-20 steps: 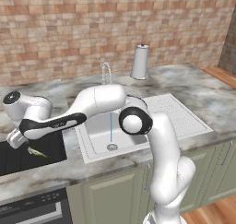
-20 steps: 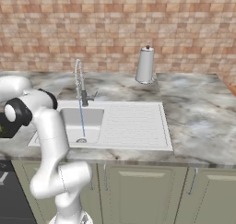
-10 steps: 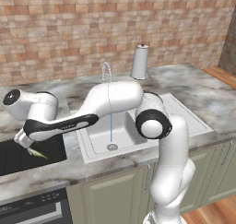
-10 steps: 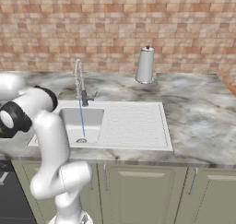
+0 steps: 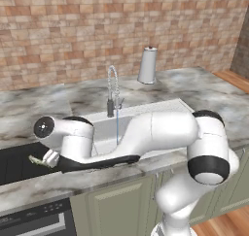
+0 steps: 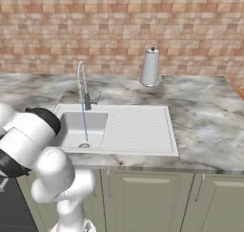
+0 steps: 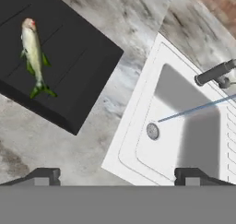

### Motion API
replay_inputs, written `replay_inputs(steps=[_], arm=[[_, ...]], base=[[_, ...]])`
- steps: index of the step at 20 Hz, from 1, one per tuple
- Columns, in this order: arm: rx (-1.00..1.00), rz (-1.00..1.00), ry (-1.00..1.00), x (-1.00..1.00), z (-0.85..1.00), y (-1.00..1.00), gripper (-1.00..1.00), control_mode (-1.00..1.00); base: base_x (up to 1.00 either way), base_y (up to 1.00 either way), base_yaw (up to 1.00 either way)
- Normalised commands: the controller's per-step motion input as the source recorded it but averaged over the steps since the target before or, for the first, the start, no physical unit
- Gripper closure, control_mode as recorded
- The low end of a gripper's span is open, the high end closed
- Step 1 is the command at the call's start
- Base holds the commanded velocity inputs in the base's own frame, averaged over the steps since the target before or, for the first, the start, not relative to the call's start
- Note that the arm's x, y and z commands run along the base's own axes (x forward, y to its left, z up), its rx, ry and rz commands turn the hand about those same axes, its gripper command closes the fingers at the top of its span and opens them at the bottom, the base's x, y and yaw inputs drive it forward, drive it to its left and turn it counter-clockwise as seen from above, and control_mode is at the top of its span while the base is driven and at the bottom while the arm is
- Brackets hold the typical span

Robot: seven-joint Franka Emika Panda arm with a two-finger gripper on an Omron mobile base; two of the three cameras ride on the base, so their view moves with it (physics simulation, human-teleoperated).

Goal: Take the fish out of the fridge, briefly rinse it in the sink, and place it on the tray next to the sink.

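Tool (image 7: 118, 176) fingers are seen spread wide apart at the bottom of the hand view, with nothing between them, so the tool is released. It is hung above the marbled grey surface (image 7: 115, 66), between the tray (image 7: 69, 57) and the sink (image 7: 184, 126). The fish (image 7: 33, 52), slender, olive-green and yellowish, is laid flat on the black tray, well apart from the fingertips. In the left base view the fish (image 5: 36, 160) is glimpsed on the tray (image 5: 14, 164) just beside the arm's wrist, to the left of the white sink (image 5: 104, 133).

A thin stream of water (image 7: 193, 109) is seen running from the chrome faucet (image 5: 113, 92) into the basin, down toward the drain (image 7: 152, 131). A tall grey canister (image 6: 150, 67) is stood on the surface behind the sink.

The placing step is judged to be done, since the fish is resting wholly inside the tray's edges. What is left is judged to be a clean retreat: the tool would best be lifted straight up and away from the tray, so the fish is not nudged, and kept clear of the faucet's tall coil. The running water may also need to be shut off.
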Motion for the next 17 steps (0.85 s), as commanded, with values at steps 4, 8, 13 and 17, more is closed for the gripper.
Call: replay_inputs(steps=[4,8,13,17], arm=[[0.19,0.04,-0.27,-0.42,-0.01,-1.00,-1.00,-1.00],[0.31,0.05,-0.35,-0.41,0.12,-1.00,-1.00,-1.00],[0.40,0.03,-0.33,-0.29,0.45,-1.00,-1.00,-1.00],[0.52,0.00,-0.17,-0.18,0.69,-1.00,-1.00,-1.00]], base=[[0.00,0.00,0.00],[0.00,0.00,0.00],[0.00,0.00,0.00],[0.00,0.00,0.00]])
